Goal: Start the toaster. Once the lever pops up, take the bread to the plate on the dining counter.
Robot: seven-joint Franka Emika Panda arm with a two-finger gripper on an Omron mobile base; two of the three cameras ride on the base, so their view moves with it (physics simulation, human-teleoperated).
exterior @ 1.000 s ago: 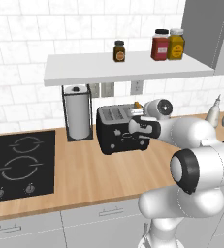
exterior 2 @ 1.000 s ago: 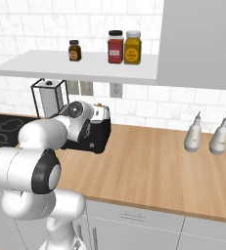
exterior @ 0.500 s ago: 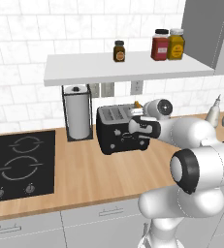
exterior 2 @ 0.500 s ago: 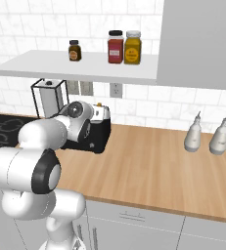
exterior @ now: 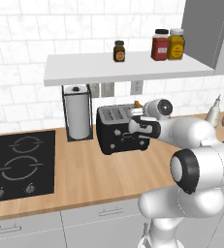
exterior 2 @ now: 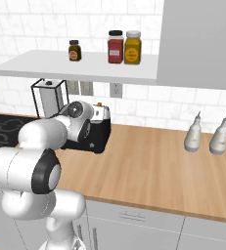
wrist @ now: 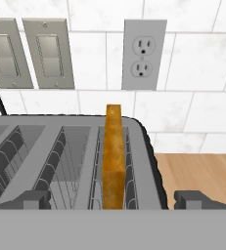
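The black toaster [exterior: 118, 131] stands on the wood counter against the tiled wall, next to the paper towel holder. A thin golden-brown slice of bread [wrist: 113, 156] stands upright in its rightmost slot, and its top pokes out [exterior: 137, 103]. My gripper [wrist: 115, 200] is open and level with the toaster's grey top [wrist: 60, 156]. One fingertip [wrist: 33, 199] is on each side of the bread's slot, and neither touches the slice. From the left base view my gripper [exterior: 141, 127] sits at the toaster's right end. I cannot make out the lever. The plate and the dining counter are out of view.
A paper towel holder [exterior: 78, 112] stands left of the toaster, with a black cooktop [exterior: 16, 164] further left. A white shelf [exterior: 128, 70] with three jars hangs right above. Two grey bottles [exterior 2: 205, 139] stand at the right. An outlet [wrist: 144, 54] and switches [wrist: 26, 53] are on the wall.
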